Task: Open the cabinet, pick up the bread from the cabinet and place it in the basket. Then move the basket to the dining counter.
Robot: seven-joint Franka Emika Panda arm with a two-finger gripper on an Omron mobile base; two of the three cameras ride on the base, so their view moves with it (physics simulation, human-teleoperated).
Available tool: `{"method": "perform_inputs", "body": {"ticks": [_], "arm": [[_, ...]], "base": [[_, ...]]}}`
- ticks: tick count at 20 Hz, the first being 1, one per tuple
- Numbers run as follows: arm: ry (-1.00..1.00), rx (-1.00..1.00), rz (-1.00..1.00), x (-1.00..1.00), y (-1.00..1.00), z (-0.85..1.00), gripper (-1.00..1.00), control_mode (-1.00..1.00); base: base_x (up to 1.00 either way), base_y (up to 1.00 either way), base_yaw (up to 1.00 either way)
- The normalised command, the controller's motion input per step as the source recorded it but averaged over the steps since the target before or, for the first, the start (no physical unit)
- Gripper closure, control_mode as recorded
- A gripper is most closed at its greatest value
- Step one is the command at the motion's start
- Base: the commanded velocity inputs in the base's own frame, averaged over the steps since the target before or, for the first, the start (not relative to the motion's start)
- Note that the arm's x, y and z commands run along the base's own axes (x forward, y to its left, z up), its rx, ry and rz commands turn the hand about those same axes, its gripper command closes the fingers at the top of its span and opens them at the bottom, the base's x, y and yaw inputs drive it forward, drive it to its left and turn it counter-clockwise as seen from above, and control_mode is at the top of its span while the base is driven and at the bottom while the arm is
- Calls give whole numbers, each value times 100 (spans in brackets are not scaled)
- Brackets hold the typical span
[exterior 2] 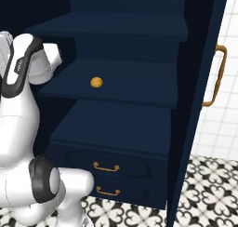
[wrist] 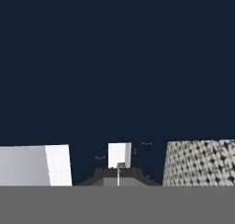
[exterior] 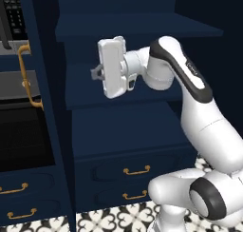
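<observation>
- The bread [exterior 2: 96, 82] sits alone on the middle shelf [exterior 2: 139, 89] of the cabinet [exterior 2: 139, 26], toward the shelf's left part in the right base view and a little back from its front edge; nothing touches it, so it looks free to be taken from the front or from above.
- The cabinet stands open; one door [exterior 2: 197, 105] swings out at the right of the right base view with its brass handle [exterior 2: 214, 75] facing outward, another door [exterior: 47, 107] stands edge-on at the left of the left base view; the opening step looks done.
- The hand [exterior: 96, 73] is raised to the height of that middle shelf, in front of the shelf's front edge, pointing sideways toward the left door rather than at the bun; well apart from the bread.
- In the hand view the finger tips [wrist: 118, 169] appear close together with only a thin seam between them, so the hand reads as closed and empty; it would likely need to spread before a grasp.
- Below lie two drawers with brass pulls [exterior 2: 106, 167]; patterned floor tiles [exterior 2: 204, 193] beneath.
</observation>
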Motion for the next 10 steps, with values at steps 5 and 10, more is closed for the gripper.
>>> {"method": "perform_inputs", "body": {"ticks": [5,10], "arm": [[-55,-23,7,-3,-79,-64,100,-100],[-31,-24,6,24,-83,-55,100,-100]], "base": [[0,0,0],[0,0,0]]}}
